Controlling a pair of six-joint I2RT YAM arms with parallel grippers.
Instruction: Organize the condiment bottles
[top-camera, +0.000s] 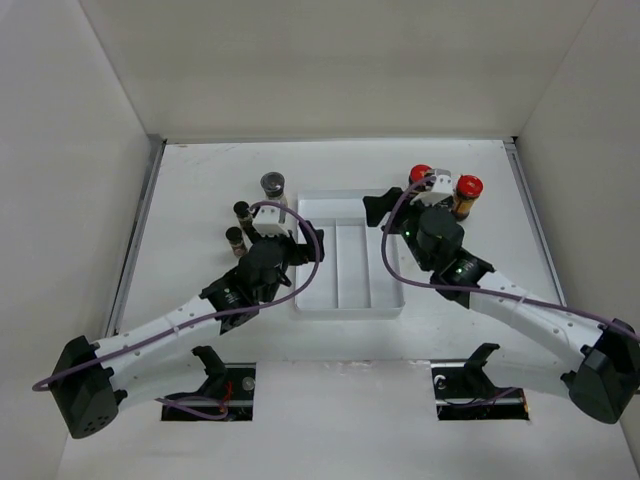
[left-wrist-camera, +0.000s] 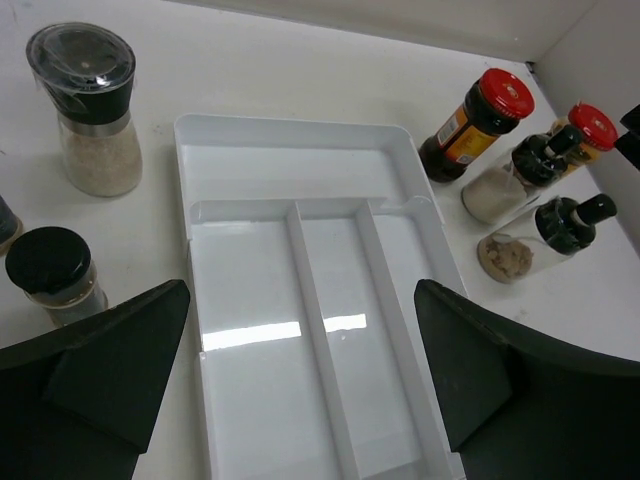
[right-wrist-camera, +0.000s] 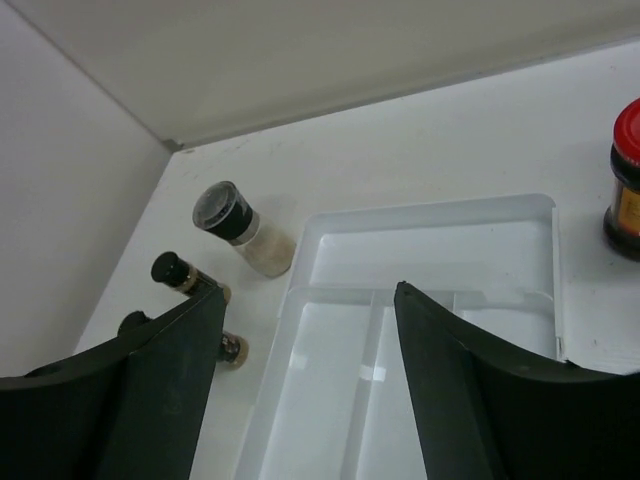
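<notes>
A white divided tray (top-camera: 345, 212) lies mid-table with nothing in it. Left of it stand a grey-lidded jar (top-camera: 273, 186) and two slim black-capped bottles (top-camera: 243, 212) (top-camera: 236, 240). To its right are two red-lidded amber bottles (top-camera: 468, 190) (top-camera: 420, 174). In the left wrist view two slim black-capped jars (left-wrist-camera: 520, 170) (left-wrist-camera: 545, 235) stand beside the red-lidded ones (left-wrist-camera: 480, 120). My left gripper (top-camera: 303, 248) hangs open over the tray's left edge. My right gripper (top-camera: 378, 208) is open above the tray's far right corner. Neither holds anything.
White walls enclose the table at the back and on both sides. The tray (left-wrist-camera: 290, 165) has one wide far compartment and three long ones. In the right wrist view the grey-lidded jar (right-wrist-camera: 240, 225) stands close to the tray's (right-wrist-camera: 430, 245) corner.
</notes>
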